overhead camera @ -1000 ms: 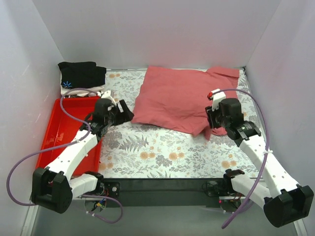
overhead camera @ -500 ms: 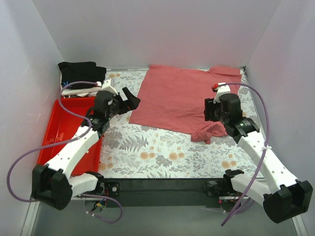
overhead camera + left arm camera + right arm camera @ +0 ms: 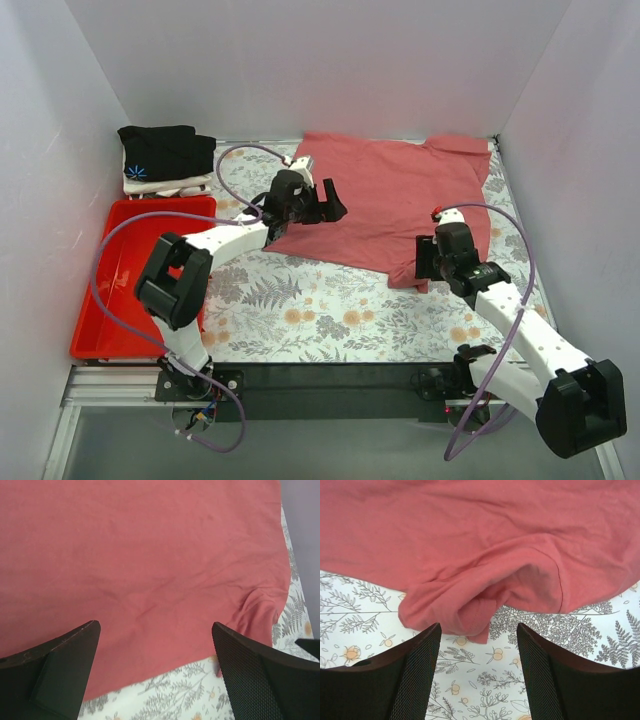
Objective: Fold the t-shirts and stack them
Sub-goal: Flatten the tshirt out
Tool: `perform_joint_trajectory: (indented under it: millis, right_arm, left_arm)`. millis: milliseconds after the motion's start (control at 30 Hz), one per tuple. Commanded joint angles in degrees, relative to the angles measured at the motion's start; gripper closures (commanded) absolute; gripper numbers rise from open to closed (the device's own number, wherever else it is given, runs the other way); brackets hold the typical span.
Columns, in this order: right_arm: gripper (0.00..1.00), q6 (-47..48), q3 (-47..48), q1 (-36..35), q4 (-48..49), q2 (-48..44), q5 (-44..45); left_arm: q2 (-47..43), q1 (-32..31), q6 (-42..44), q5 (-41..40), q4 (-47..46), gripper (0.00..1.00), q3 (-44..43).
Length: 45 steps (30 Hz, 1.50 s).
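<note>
The salmon-red t-shirt (image 3: 390, 200) lies spread on the floral table at the back right, its near right corner bunched (image 3: 480, 610). My left gripper (image 3: 325, 205) is open above the shirt's near left edge; the left wrist view shows the cloth (image 3: 140, 555) under the open jaws. My right gripper (image 3: 425, 262) is open just short of the bunched corner, holding nothing. The folded black t-shirt (image 3: 165, 150) with a blue starburst lies on the folded white t-shirt (image 3: 165, 187) at the back left.
A red plastic tray (image 3: 120, 290) sits at the left side of the table. White walls close in the back and both sides. The floral cloth (image 3: 330, 310) covers the table in front of the shirt.
The left arm has swung right from near the tray to over the shirt's left edge. The right gripper has come down, and the shirt's near right corner is still bunched.
</note>
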State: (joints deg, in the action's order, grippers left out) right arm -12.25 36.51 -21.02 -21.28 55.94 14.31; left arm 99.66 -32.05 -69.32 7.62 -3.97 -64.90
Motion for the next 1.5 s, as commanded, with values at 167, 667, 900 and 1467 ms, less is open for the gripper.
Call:
perform_joint_trajectory:
  millis: [167, 667, 900, 1467]
  right_arm:
    - [0.51, -3.5, -0.8, -0.1, -0.6, 5.9, 0.3]
    - [0.56, -1.3, -5.2, -1.3, 14.0, 15.1, -13.9]
    - [0.6, -1.6, -3.2, -10.4, 17.9, 19.6, -16.5]
    - [0.59, -7.8, 0.2, -19.2, 4.6, 10.6, -1.2]
  left_arm:
    - [12.7, -0.2, 3.1, 1.3, -3.4, 0.13, -9.5]
    - [16.5, 2.4, 1.8, -0.7, -1.7, 0.12, -5.5]
    - [15.3, 3.8, 1.6, -1.1, -1.9, 0.12, -2.6]
    - [13.3, 7.3, 1.3, -0.5, -2.4, 0.12, 1.5]
